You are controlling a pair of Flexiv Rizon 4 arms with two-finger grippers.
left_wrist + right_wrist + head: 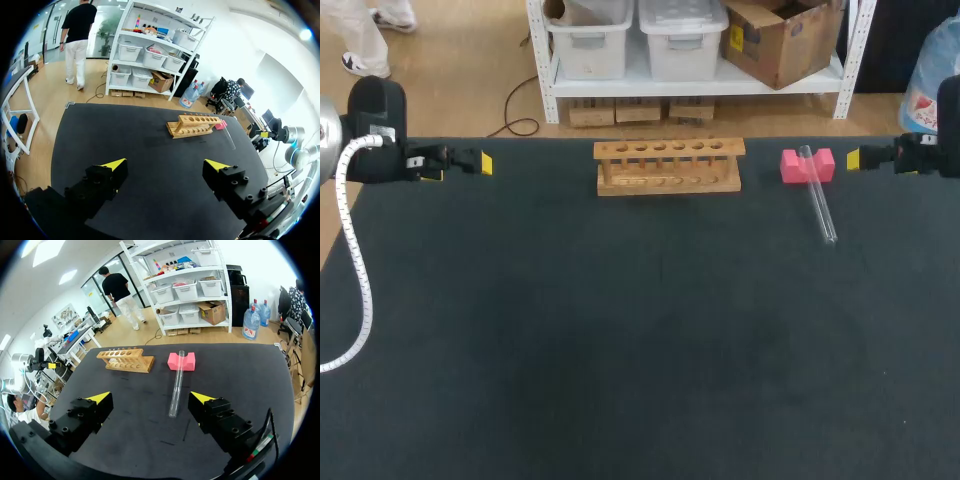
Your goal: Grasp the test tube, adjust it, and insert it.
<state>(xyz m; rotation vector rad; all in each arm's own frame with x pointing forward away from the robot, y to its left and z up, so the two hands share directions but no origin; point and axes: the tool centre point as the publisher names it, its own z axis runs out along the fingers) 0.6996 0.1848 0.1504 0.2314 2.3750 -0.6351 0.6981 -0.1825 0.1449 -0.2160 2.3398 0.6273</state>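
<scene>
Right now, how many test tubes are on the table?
1. The test tube lies with its far end propped on the pink block, to the right of the wooden rack. No tube shows standing in the rack.

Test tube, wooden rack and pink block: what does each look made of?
Test tube: clear glass or plastic, since the dark table shows through it. Wooden rack: pale, unpainted wood, matte. Pink block: matte, perhaps foam or plastic; the look leaves it open.
</scene>
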